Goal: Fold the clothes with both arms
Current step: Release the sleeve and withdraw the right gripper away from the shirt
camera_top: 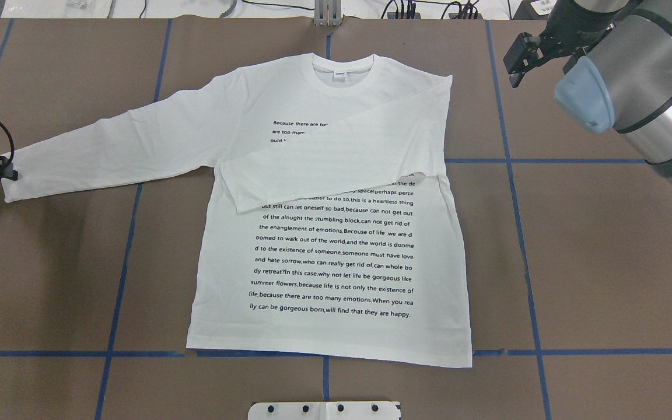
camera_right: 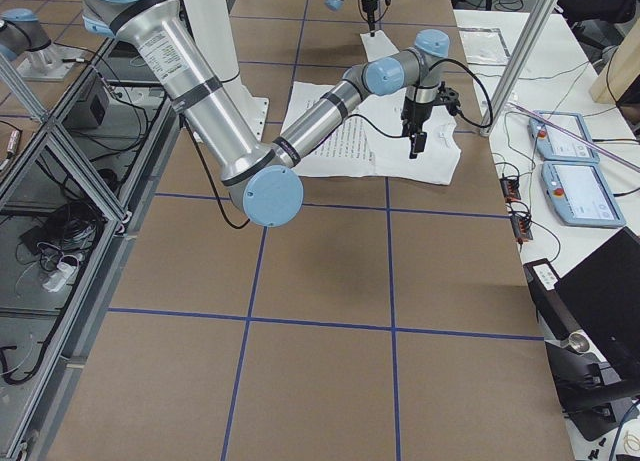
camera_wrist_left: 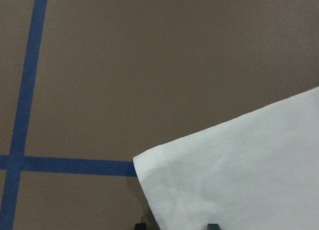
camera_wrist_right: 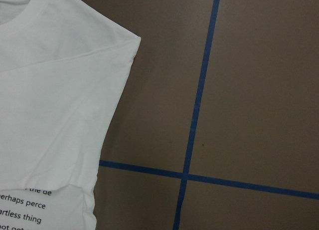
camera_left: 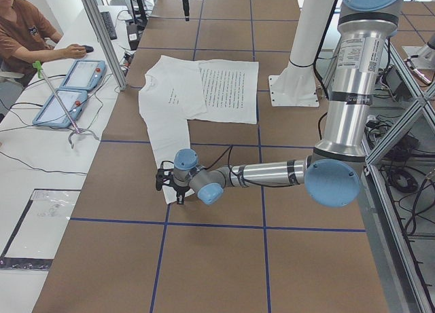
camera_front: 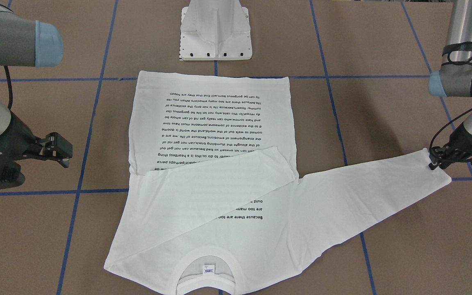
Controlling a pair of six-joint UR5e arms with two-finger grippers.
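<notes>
Sleeve cuff (camera_wrist_left: 167, 187) sits between left hand's (camera_wrist_left: 175, 226) narrowly parted fingers (camera_wrist_left: 141, 225); right hand (camera_front: 62, 157) hovers, jaws apart

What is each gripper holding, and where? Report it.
Nothing is held. Left gripper sits open over the sleeve cuff of the shirt; right gripper is empty.

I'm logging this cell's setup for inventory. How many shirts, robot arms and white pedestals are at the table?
shirt: 1
robot arms: 2, the left arm and the right arm
white pedestal: 1
Total: 4
</notes>
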